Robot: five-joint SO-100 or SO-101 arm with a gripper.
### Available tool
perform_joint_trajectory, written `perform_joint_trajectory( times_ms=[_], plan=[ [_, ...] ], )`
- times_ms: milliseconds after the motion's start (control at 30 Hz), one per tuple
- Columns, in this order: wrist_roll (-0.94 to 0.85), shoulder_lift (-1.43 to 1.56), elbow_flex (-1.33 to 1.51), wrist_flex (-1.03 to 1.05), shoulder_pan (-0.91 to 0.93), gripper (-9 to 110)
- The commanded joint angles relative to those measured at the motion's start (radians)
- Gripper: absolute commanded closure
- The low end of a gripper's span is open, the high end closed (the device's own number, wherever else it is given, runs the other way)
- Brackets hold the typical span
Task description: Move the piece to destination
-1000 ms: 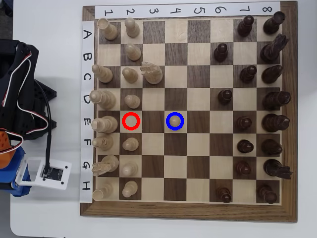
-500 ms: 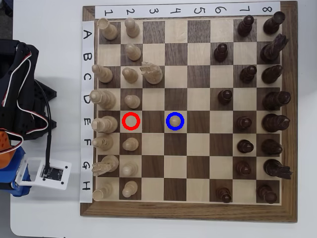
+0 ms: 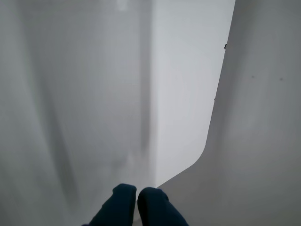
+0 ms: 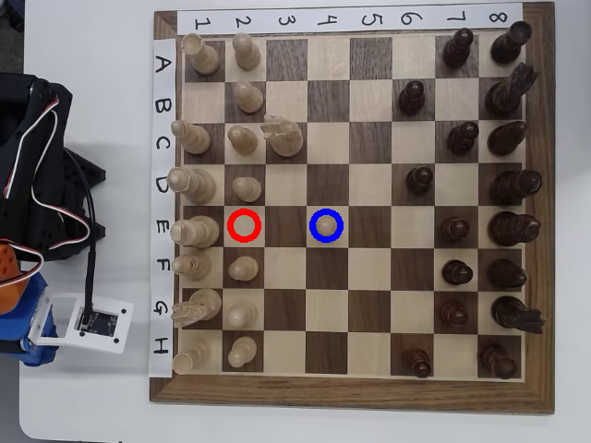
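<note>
The piece, a small pale cream pawn (image 4: 325, 222), stands upright inside the blue ring that marks the destination square (image 4: 326, 226), in row E, column 4 of the chessboard (image 4: 351, 395). The red ring (image 4: 244, 225) in row E, column 2 holds no piece. My arm (image 4: 32, 175) is folded at the left of the overhead view, off the board and well apart from the pawn. In the wrist view my gripper (image 3: 137, 193) shows two dark blue fingertips pressed together with nothing between them, over a white surface. No board shows in that view.
Pale pieces fill columns 1 and 2, with one taller pale piece (image 4: 283, 136) in column 3. Dark pieces (image 4: 454, 227) stand in columns 6 to 8. A white camera module (image 4: 92, 323) and a black cable (image 4: 90, 242) lie left of the board.
</note>
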Motion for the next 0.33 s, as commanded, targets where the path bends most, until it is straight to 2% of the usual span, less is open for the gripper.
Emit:
perform_joint_trajectory(
  times_ms=[0,300],
  plan=[
    [0.012,0.058,-0.038,-0.011,0.008,101],
    [0.009,0.058,-0.038,-0.011,0.005,101]
  ],
)
